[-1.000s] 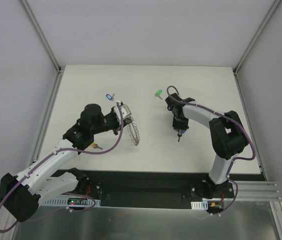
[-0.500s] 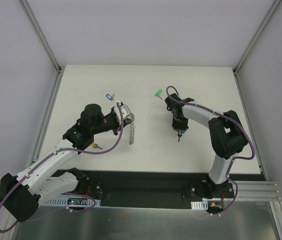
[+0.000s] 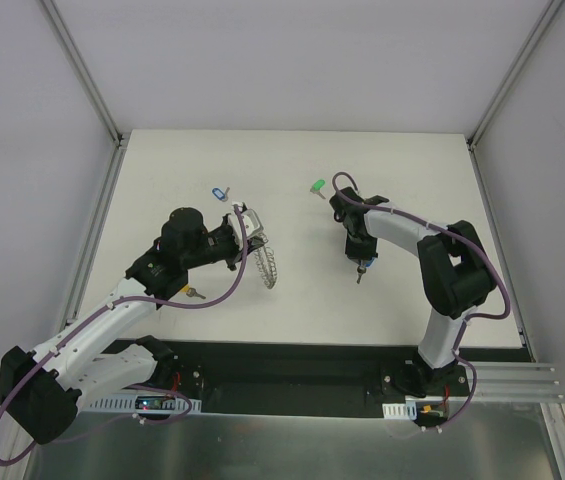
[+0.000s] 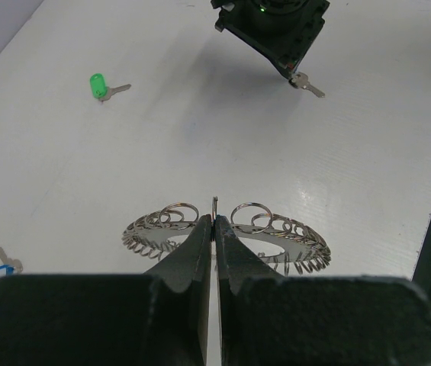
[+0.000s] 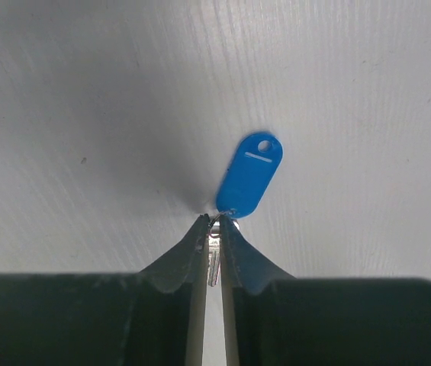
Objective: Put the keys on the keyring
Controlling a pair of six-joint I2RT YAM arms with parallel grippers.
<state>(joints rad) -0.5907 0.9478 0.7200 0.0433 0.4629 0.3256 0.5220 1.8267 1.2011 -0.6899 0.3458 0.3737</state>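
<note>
right gripper (image 5: 211, 223) pinches the blue-tagged key (image 5: 249, 177), well right of the keyring (image 4: 280, 242) clamped in the left gripper (image 4: 213, 221).

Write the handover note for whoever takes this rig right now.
Left gripper: shut on the keyring, pinching its rim.
Right gripper: shut on the blue key, apart from the keyring.
Lying on the table: green key, pale blue key.
Done: keyring and blue key grasped. No key is seen on the keyring.
Left: thread the blue key onto a loop, then the others.
</note>
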